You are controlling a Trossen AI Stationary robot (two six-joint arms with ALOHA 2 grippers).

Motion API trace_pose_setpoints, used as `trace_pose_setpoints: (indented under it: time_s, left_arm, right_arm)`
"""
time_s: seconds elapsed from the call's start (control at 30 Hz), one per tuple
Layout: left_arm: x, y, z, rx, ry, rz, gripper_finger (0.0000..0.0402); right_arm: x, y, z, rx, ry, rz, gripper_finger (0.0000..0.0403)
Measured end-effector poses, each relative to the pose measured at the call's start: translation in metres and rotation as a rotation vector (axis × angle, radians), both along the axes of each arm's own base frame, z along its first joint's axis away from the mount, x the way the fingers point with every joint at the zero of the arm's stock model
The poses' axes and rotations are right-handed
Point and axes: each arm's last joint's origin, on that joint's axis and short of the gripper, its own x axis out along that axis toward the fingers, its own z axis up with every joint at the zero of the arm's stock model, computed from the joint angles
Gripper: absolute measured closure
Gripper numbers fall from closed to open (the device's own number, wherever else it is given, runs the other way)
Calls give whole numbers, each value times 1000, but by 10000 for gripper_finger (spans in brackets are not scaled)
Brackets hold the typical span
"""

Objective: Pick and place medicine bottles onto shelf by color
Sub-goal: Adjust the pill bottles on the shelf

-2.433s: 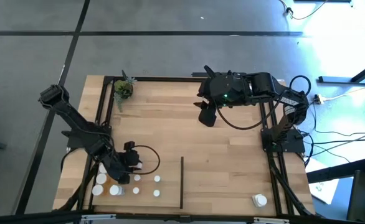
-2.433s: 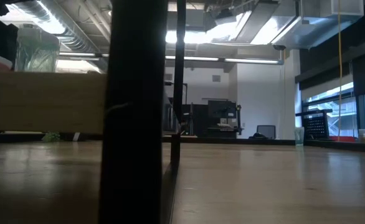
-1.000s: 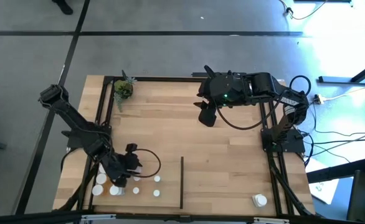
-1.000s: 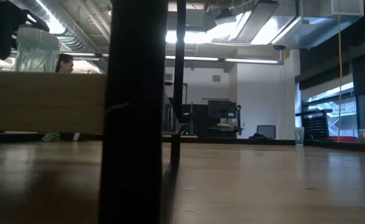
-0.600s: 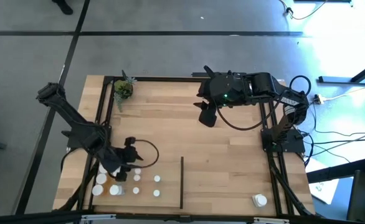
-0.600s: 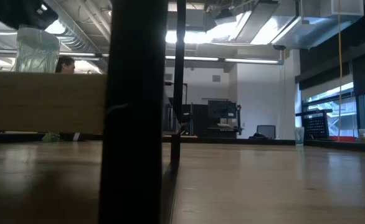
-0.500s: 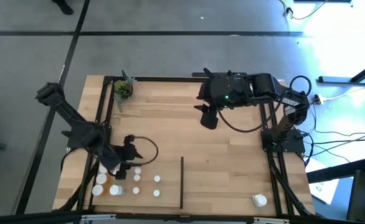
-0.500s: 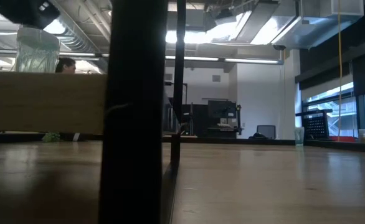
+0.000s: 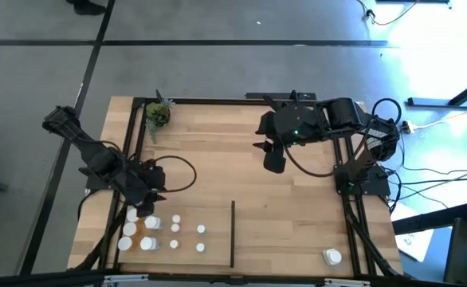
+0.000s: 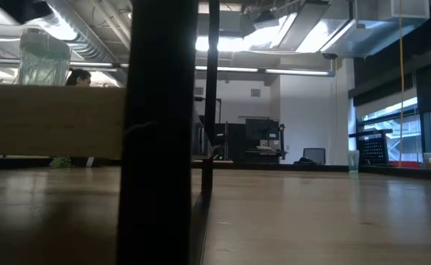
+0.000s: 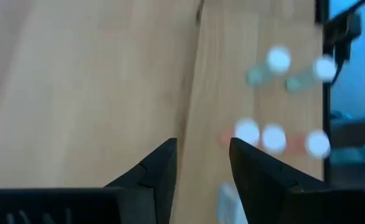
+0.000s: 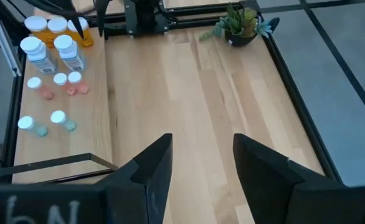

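The left gripper hung over the shelf just beyond the bottles, its fingers set a narrow gap apart with bare wood between them and nothing held. The bottles stood bunched at the left front corner, on the left of the divider: small round things with white caps, some bodies white, some orange, a couple of tiny ones greenish, the larger orange ones nearest the rail. One more white bottle sat alone at the right front corner. The right gripper waited over the far middle of the table, jaws likewise parted and empty. A plant sat in the far left corner.
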Motion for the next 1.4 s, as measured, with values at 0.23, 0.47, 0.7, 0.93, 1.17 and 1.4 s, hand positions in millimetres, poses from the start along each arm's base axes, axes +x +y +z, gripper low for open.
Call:
trace_pose_setpoints:
  time_s: [0.23,0.47,0.7,0.93,1.17,1.4]
  left_arm:
    - [-11,-2,-16,-145,218,72,262]
    - [-14,-13,-39,-120,313,75,262]
    - [-3,-28,-56,-50,374,48,262]
    - [3,-44,-69,-43,418,0,262]
    - [3,-52,-72,-56,423,-30,262]
    - [3,-57,-71,-80,394,-59,262]
  right_arm:
    - [0,0,0,-2,0,1,232]
    - [0,0,0,-9,2,7,232]
    - [2,0,1,-18,-12,20,232]
    - [2,6,0,92,5,207,232]
    - [2,8,1,129,3,276,232]
    - [2,8,1,130,3,277,232]
